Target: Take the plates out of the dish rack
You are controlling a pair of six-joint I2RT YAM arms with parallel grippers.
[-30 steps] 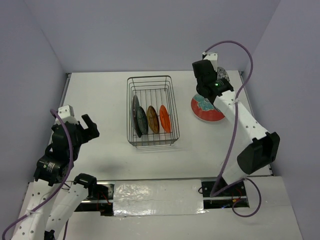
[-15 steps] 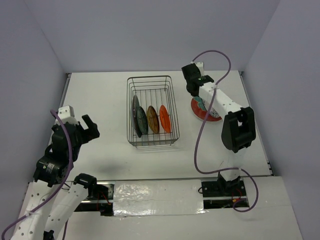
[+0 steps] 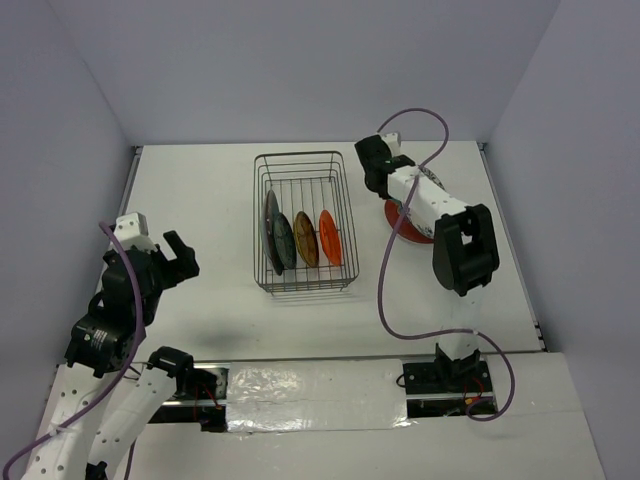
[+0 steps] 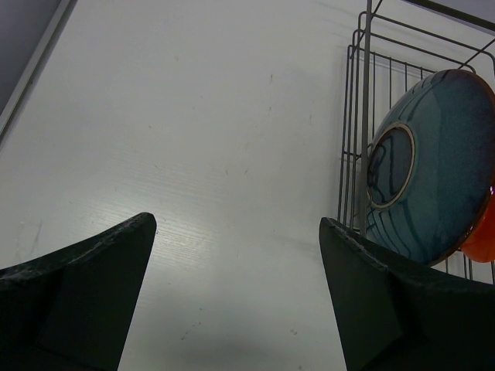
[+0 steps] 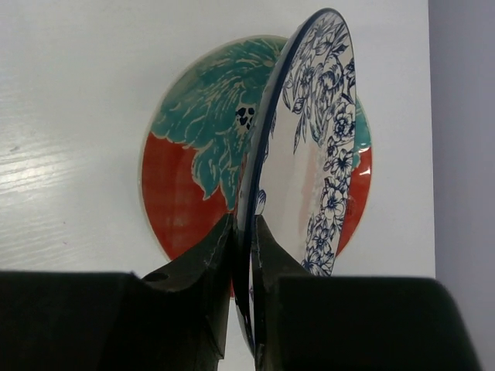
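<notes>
The right fingers (image 5: 230,239) are clamping narrowly on the rim of a white plate with blue flowers (image 5: 309,147). They are holding it on edge to the right of the dish rack (image 3: 300,155), directly over a teal-and-red plate (image 5: 193,154) that is lying flat on the table (image 3: 200,200). So one plate is looking unloaded, and a second is out of the rack but not yet laid down.

Four plates are standing upright between the prongs at the near end of the rack. A large dark-blue plate (image 3: 270,232) is sitting furthest left, then a smaller blue one (image 3: 285,240), a brown one (image 3: 306,238) and an orange one (image 3: 329,237). By my reckoning, about a third of the job is done.

The left fingers (image 3: 180,255) are hanging wide apart and empty, well to the left of the rack and pointing towards the back of the table.

No brand, label or writing is showing anywhere; the plates are carrying only painted patterns.
</notes>
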